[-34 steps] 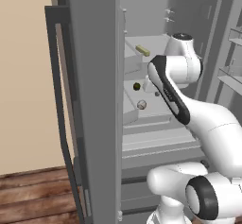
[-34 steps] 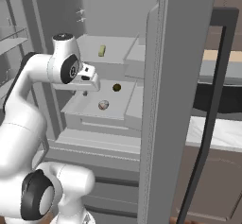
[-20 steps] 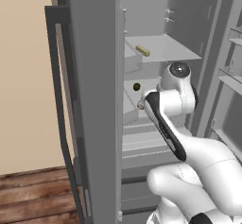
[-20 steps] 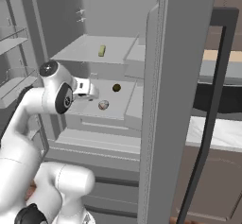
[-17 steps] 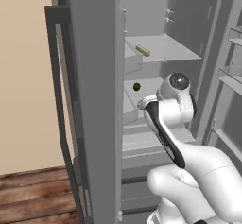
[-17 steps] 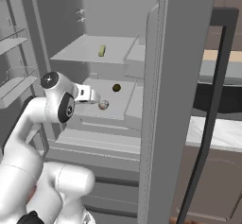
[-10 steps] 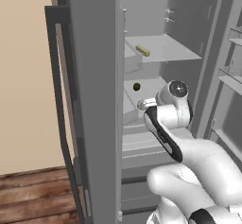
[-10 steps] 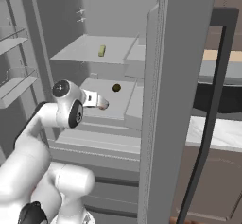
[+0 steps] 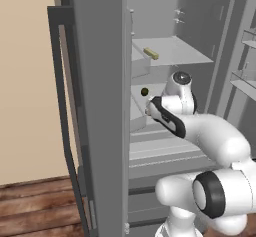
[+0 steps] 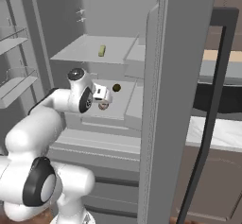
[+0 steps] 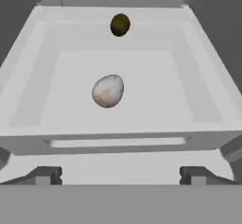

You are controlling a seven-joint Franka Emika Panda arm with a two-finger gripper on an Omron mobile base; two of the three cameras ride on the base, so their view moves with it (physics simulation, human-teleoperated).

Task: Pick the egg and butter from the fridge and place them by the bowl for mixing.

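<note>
The gripper (image 11: 118,173) points into the open fridge (image 10: 179,76) with jaws spread wide and nothing between them. The egg (image 11: 108,90) lies loose in the middle of a grey tray (image 11: 198,100), apart from the fingertips (image 11: 45,175), with a dark ball (image 11: 120,24) behind it. The butter (image 10: 101,51) lies on the shelf above.

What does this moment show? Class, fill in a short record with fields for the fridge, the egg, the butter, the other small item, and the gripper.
fridge: fridge, door open, grey shelves inside
egg: egg lies in a shallow grey tray, near its middle, untouched
butter: butter lies on the shelf above the tray
other item: dark olive ball at the far end of the same tray, apart from the egg
gripper: gripper open, in front of the tray's near edge, holding nothing
task progress: neither item picked yet
</note>
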